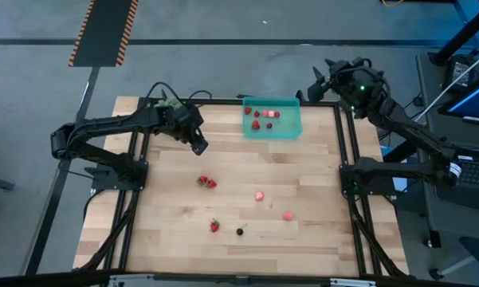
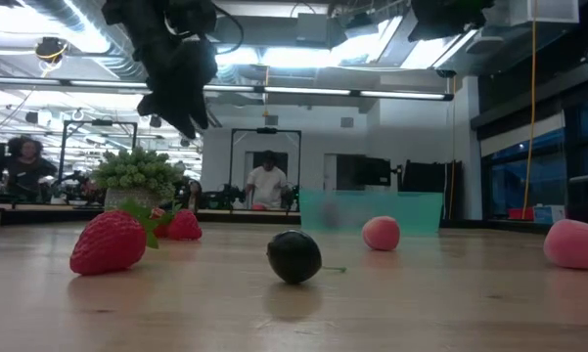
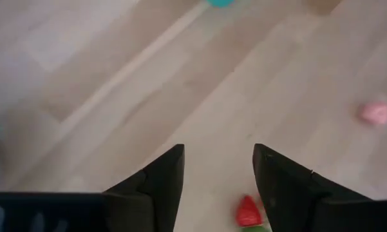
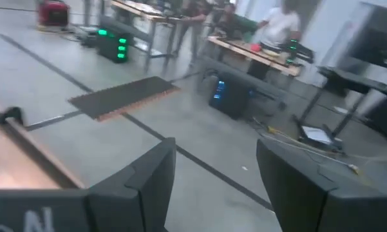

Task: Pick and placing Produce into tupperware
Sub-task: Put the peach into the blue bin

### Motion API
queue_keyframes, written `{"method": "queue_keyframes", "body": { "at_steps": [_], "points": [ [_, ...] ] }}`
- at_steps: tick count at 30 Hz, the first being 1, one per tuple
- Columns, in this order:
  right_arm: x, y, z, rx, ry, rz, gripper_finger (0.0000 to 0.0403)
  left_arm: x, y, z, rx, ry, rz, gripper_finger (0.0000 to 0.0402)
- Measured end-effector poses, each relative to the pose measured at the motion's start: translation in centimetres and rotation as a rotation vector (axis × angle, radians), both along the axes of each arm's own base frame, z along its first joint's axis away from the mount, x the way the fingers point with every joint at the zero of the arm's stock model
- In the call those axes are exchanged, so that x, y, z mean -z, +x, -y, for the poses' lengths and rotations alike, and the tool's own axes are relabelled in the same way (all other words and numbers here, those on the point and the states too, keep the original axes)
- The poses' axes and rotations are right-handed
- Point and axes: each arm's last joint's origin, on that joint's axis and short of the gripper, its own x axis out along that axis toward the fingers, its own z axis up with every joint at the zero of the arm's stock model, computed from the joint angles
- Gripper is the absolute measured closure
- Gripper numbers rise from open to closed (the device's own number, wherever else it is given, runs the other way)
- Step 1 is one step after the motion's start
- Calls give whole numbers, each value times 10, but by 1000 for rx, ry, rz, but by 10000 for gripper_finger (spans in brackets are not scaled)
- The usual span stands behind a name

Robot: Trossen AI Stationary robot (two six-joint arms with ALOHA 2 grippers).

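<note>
The wooden table (image 1: 303, 231) carries everything, and over it reach two dark arms. The left arm stretches from the left edge toward the middle of the far half, its left gripper (image 1: 198, 145) hanging above bare wood with nothing between its spread fingers (image 3: 164, 177); the left wrist view shows them parted over the boards, a red strawberry (image 3: 248, 211) just beyond the tips. The right arm is folded back at the table's far right corner, and the right gripper (image 1: 315, 84) sits past the table's far edge, its fingers (image 4: 148, 177) apart and empty, looking out over the room's floor. The teal tupperware (image 1: 293, 126) lies against the far edge, right of centre, with several small red and pink pieces of produce (image 1: 262, 118) already inside it. A green leafy clump (image 1: 171, 104) sits near the far left corner, beside the left arm's wrist. Loose fruit is scattered across the near half of the table: a pair of red strawberries (image 1: 206, 182) touching each other left of centre, a pink piece (image 1: 260, 195) near the middle, another pink piece (image 1: 288, 215) closer to the near right, a single strawberry (image 1: 214, 226) toward the near edge, and a dark berry (image 1: 240, 232) just beside it. In the low view the dark berry stands in front, well apart from the tupperware behind.
</note>
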Motion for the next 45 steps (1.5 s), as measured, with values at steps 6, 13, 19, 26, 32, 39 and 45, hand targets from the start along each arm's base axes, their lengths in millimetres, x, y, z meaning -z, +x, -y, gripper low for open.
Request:
{"method": "queue_keyframes", "body": {
  "at_steps": [6, 13, 19, 26, 32, 39, 45],
  "points": [
    [-28, -1, -10, -125, -38, 73, 185, -5, 7, -2, 14, 15, 95, 225],
    [-32, -3, -11, -121, -32, 61, 185, -11, 12, -9, 22, 234, 102, 225],
    [-25, 4, -6, -117, 0, 21, 185, -14, 13, -14, -25, 293, 126, 225],
    [-15, 14, 6, -101, 23, -46, 185, -14, 12, -19, -25, 279, 135, 225],
    [11, 38, 23, -244, 214, -47, 185, -23, 15, -29, -51, 336, 231, 225],
    [56, 71, 9, -392, 549, -197, 185, -21, 22, -10, 160, 268, 261, 225],
    [68, 84, -41, -496, 705, -299, 185, -12, 23, 15, 214, 167, 171, 225]
  ]
}}
